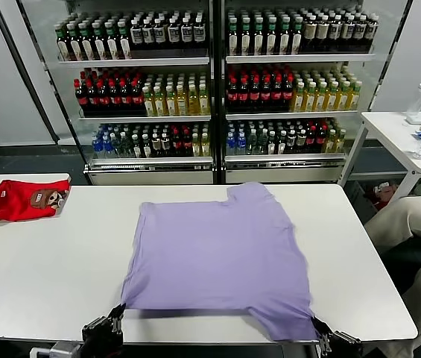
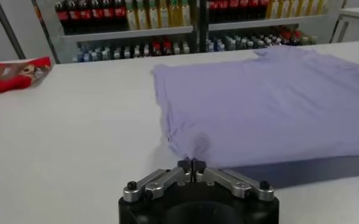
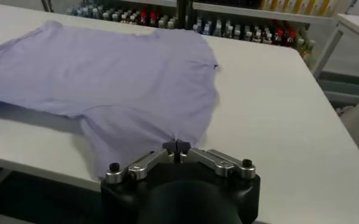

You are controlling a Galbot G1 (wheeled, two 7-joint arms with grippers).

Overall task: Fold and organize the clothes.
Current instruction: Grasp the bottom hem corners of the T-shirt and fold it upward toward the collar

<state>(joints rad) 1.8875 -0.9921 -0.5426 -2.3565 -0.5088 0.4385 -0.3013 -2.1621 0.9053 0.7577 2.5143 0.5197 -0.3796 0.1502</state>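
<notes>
Folding is underway: left gripper (image 2: pixel 193 163) pinches the T-shirt (image 1: pixel 221 253) hem and right gripper the shoulder by the sleeve at the table (image 1: pixel 46 276) edge. Next move probably requires lifting both corners evenly.

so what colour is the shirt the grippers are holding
Plain lavender T-shirt; clearest in the head view.

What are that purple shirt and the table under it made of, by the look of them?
The lavender T-shirt looks like soft matte knit, probably cotton: it drapes and puckers where the left pincer and right pincer pinch it. The white table looks hard and smooth, perhaps laminate.
</notes>
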